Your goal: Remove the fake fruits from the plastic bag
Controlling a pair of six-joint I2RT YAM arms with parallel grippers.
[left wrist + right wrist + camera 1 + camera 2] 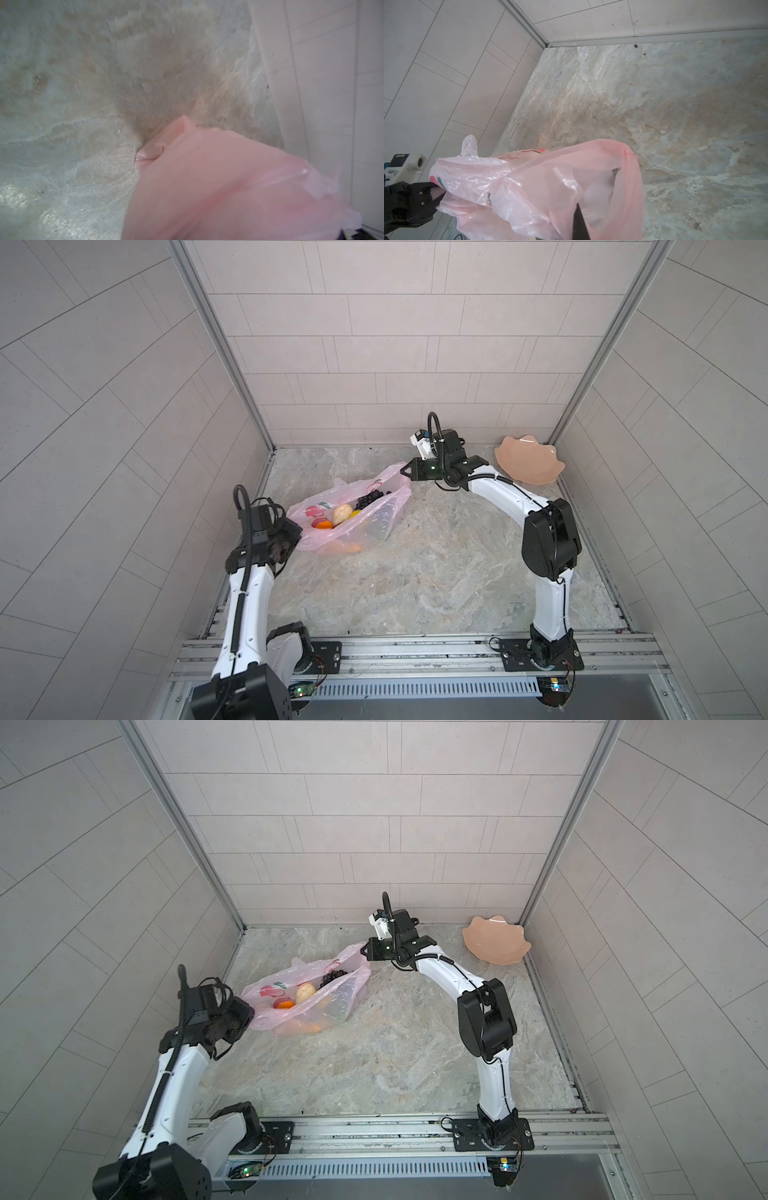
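The pink plastic bag [384, 510] [347, 992] is stretched between both grippers just above the stone floor, its mouth open upward. Inside it I see fake fruits: a dark grape bunch [369, 499] [332, 977], a cream knobbly one [342, 514] [306, 993] and an orange one [324, 524] [286, 1004]. Another orange shape [349, 548] shows through the bag's bottom. My left gripper [296, 537] [250, 1016] [435, 193] is shut on the bag's near-left edge. My right gripper [405, 470] [365, 950] [578, 207] is shut on the far-right handle. In the left wrist view the bag [228, 187] hides the jaws.
A peach scalloped dish [528, 460] [494, 940] leans in the far right corner. Tiled walls close the floor on the left, back and right. An aluminium rail [415, 649] with both arm bases runs along the front edge.
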